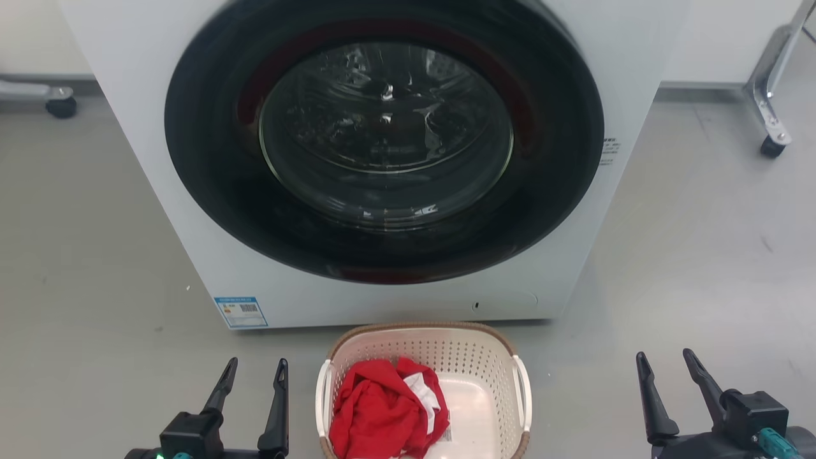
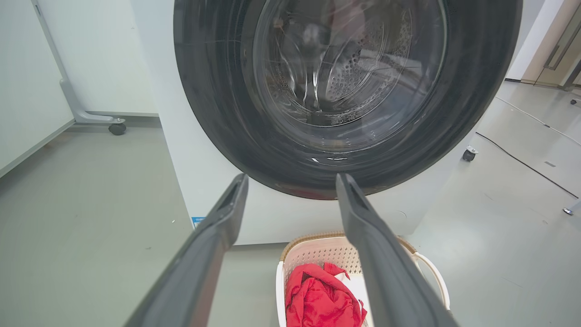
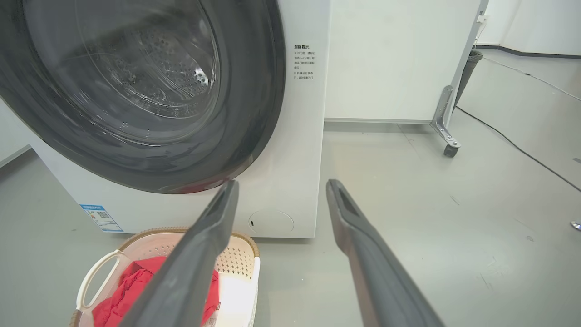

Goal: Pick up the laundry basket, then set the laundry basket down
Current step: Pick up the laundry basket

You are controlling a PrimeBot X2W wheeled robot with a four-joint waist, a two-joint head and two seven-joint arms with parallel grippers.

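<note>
The laundry basket (image 1: 459, 354) stood upright on the grey floor (image 1: 95, 255), just in front of the washing machine (image 1: 268, 299) and between the two grippers, mouth facing up. One rounded side faced the machine, and its two white loop handles faced the robot's left and right. Its near end ran off the bottom of the head view, so its long axis could not be told. The walls were cream plastic pierced with rows of small round holes, the bottom smooth and glossy, and the rim a brown band with a woven look. A crumpled red garment (image 1: 376, 408) with a white patch lay inside, toward the left handle. The machine was a white box with a wide dark round door around a bulging glass window (image 1: 386, 127). The left gripper (image 1: 257, 361) had its long dark tapering fingers spread and held nothing, apart from the basket. The right gripper (image 1: 663, 352) was likewise spread and empty, farther from the basket
</note>
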